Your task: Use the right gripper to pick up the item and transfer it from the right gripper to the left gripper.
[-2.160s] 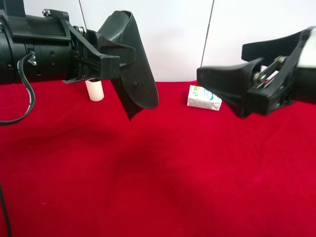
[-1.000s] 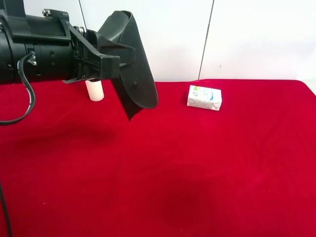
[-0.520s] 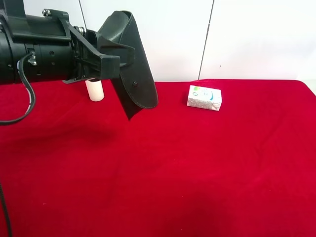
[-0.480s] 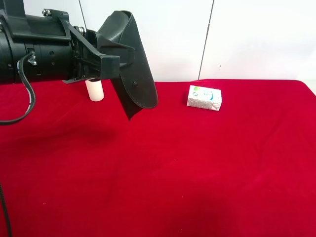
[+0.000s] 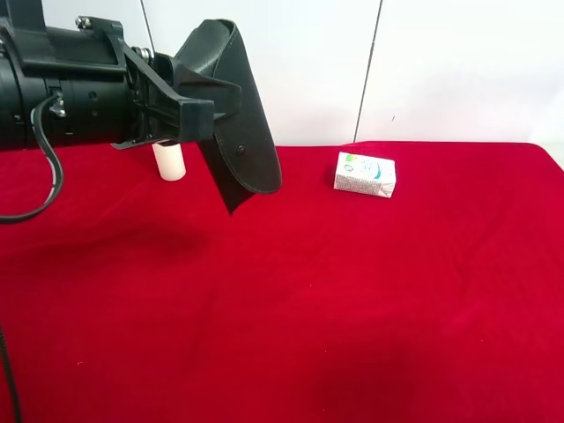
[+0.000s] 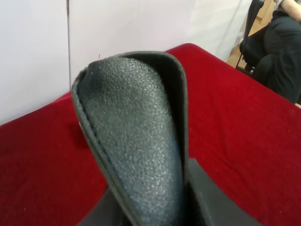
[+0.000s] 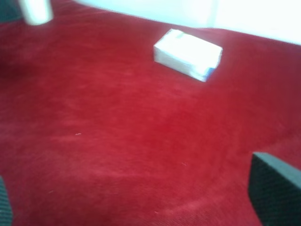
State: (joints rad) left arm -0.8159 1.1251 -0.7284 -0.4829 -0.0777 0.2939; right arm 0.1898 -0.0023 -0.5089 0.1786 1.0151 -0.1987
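Left gripper [image 5: 204, 113] is clamped on the glasses case [image 5: 245, 141], and the left wrist view confirms it. The textured black leather [image 6: 136, 141] fills that frame, with a black finger [image 6: 209, 200] on each side of it. So we read the all-black arm at the exterior high view's left as the left arm.

The case is up in the air, clear of the red cloth [image 5: 352, 308]. It is gripped around mid-length with its long axis tilted, the upper end against the white wall [image 5: 458, 70] and the lower tip pointing down at the cloth. The snap button [image 5: 241, 151] faces the high camera.

Right gripper [image 7: 134, 193] is out of the exterior high view. Its wrist camera shows only one fingertip [image 7: 275, 188] at one edge of the frame and a sliver of the other at the opposite edge. The jaws are spread wide with nothing between them, just cloth below.

The small white carton [image 5: 365, 174] lies on the cloth near the back edge, well apart from the case, and it also shows in the right wrist view [image 7: 188, 54]. The white candle [image 5: 169, 160] stands upright behind the left arm, partly hidden by it. A black cable [image 5: 40, 189] loops down off the left arm.
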